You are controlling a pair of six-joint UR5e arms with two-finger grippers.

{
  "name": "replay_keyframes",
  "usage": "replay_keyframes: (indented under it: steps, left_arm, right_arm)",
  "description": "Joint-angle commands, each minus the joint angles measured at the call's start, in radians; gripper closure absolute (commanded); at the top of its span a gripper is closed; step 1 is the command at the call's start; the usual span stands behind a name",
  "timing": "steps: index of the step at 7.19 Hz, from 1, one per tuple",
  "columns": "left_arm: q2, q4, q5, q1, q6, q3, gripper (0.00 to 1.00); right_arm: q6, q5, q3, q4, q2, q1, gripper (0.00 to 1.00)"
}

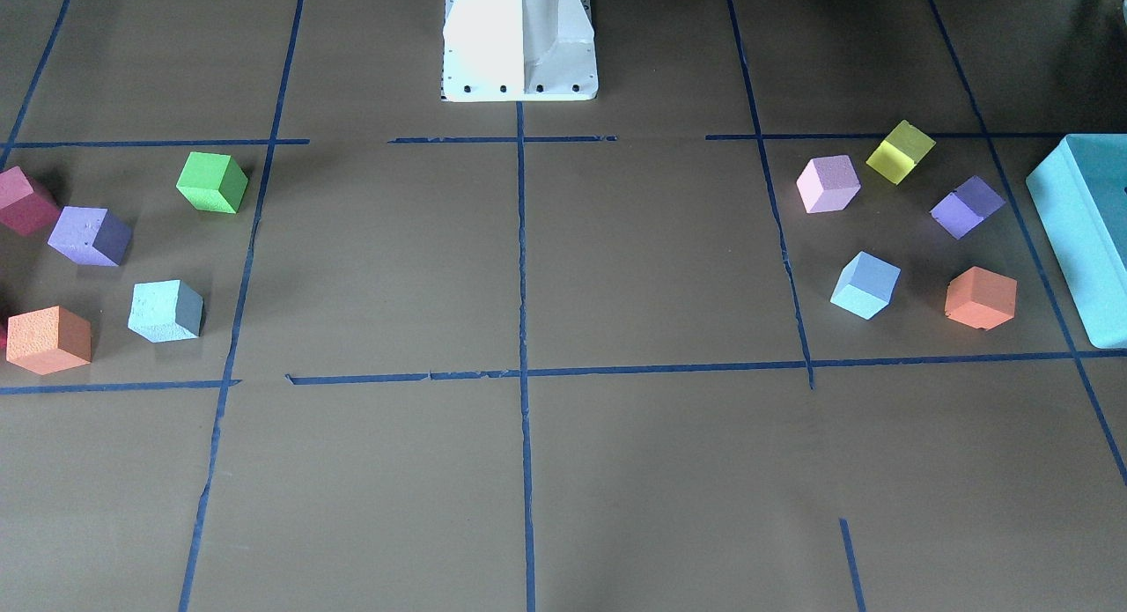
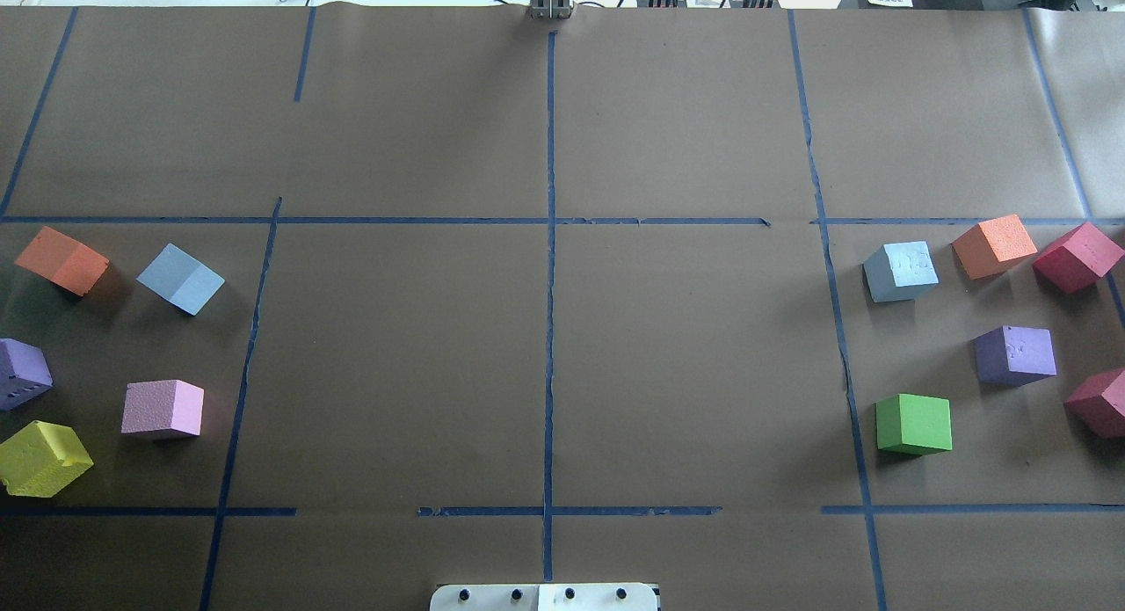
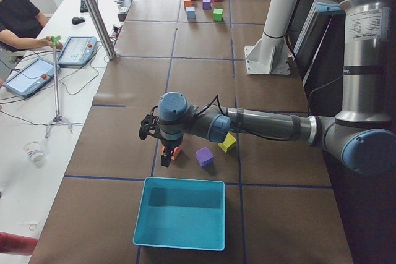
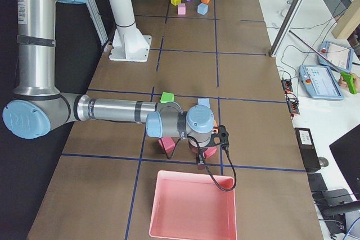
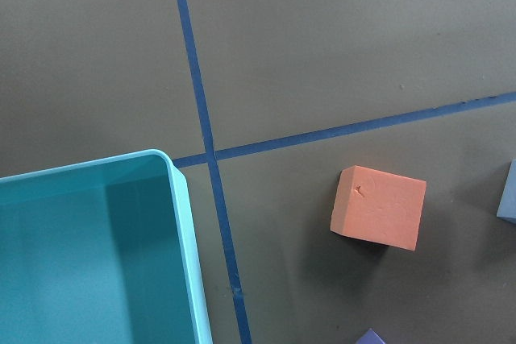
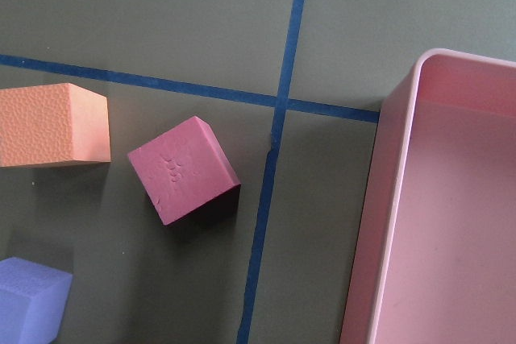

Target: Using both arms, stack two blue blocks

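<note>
One blue block (image 2: 180,279) lies on the table's left side, also in the front view (image 1: 865,284). The other blue block (image 2: 900,272) lies on the right side, also in the front view (image 1: 165,311) and the right side view (image 4: 203,103). My left gripper (image 3: 166,153) shows only in the left side view, above an orange block (image 5: 378,207) beside the turquoise box (image 3: 179,211). My right gripper (image 4: 199,158) shows only in the right side view, above a crimson block (image 6: 184,169) by the pink tray (image 4: 194,206). I cannot tell whether either gripper is open or shut.
On the left lie orange (image 2: 61,259), purple (image 2: 22,372), pink (image 2: 163,408) and yellow (image 2: 42,457) blocks. On the right lie orange (image 2: 994,245), crimson (image 2: 1077,257), purple (image 2: 1015,354) and green (image 2: 914,424) blocks. The white base (image 1: 519,40) stands at the table's robot-side edge.
</note>
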Motion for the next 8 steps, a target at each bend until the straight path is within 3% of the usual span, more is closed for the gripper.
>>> replay_keyframes:
  steps: [1,5,6,8]
  left_arm:
    - [0.004,-0.001,-0.006,0.007,-0.002,-0.005,0.0]
    - [0.019,-0.013,-0.029,0.009,0.003,-0.011,0.0]
    - [0.019,-0.028,-0.038,0.009,0.002,-0.019,0.0]
    - [0.019,-0.037,-0.057,0.009,0.0,-0.024,0.0]
  right_arm:
    - [0.003,0.027,0.009,0.002,-0.003,0.0,0.0]
    - [0.061,0.117,0.015,0.005,-0.003,-0.033,0.0]
    - [0.129,0.108,0.078,0.005,0.001,-0.113,0.01]
    - [0.361,0.052,0.103,0.045,0.105,-0.286,0.01]
